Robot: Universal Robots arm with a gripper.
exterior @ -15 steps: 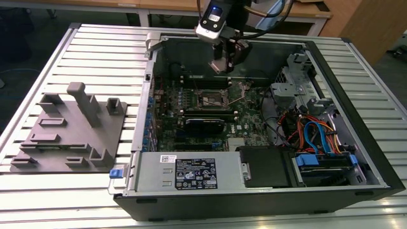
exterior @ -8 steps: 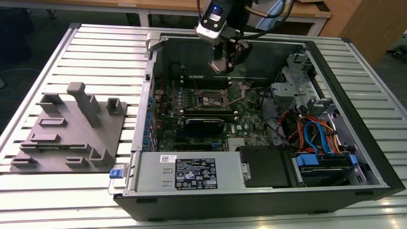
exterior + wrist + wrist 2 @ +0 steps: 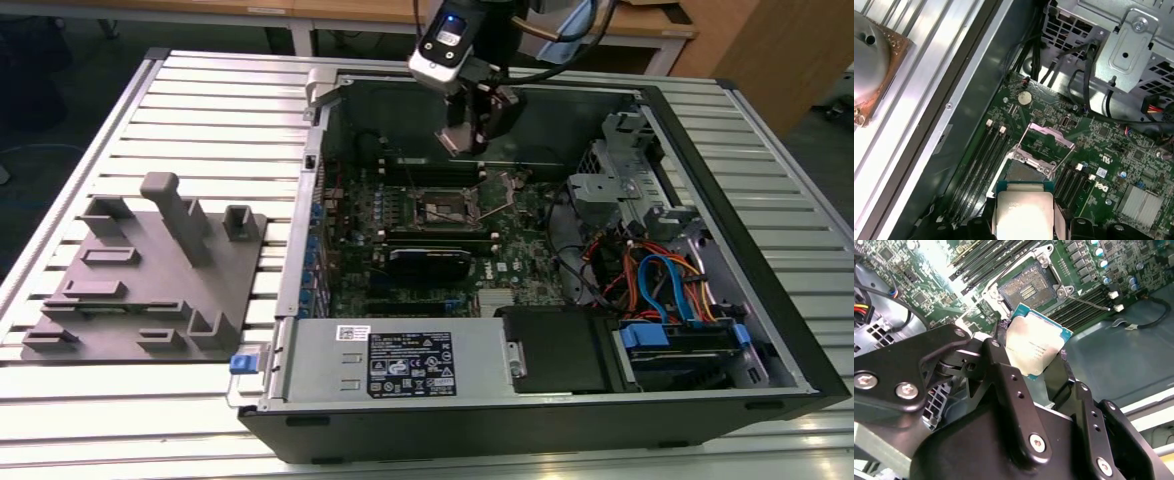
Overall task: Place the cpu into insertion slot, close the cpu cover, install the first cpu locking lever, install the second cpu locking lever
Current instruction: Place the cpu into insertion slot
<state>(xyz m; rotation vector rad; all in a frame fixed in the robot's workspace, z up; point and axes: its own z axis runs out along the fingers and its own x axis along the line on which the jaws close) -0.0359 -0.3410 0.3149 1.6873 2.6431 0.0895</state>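
My remote station's surroundings: slatted aluminium table (image 3: 200, 95), wooden desks (image 3: 360, 12) behind, grey floor (image 3: 830, 140) alongside.

insertion slot (image 3: 1026, 287): open above | cpu cover (image 3: 1051, 134): raised beside it | memory slots (image 3: 979, 165): flanking

cpu (image 3: 1038, 346) in hand (image 3: 1031, 354), clear of insertion slot (image 3: 1026, 287)

cpu (image 3: 1038, 342) clamped in jaws, insertion slot (image 3: 1026, 287) uncovered nearby
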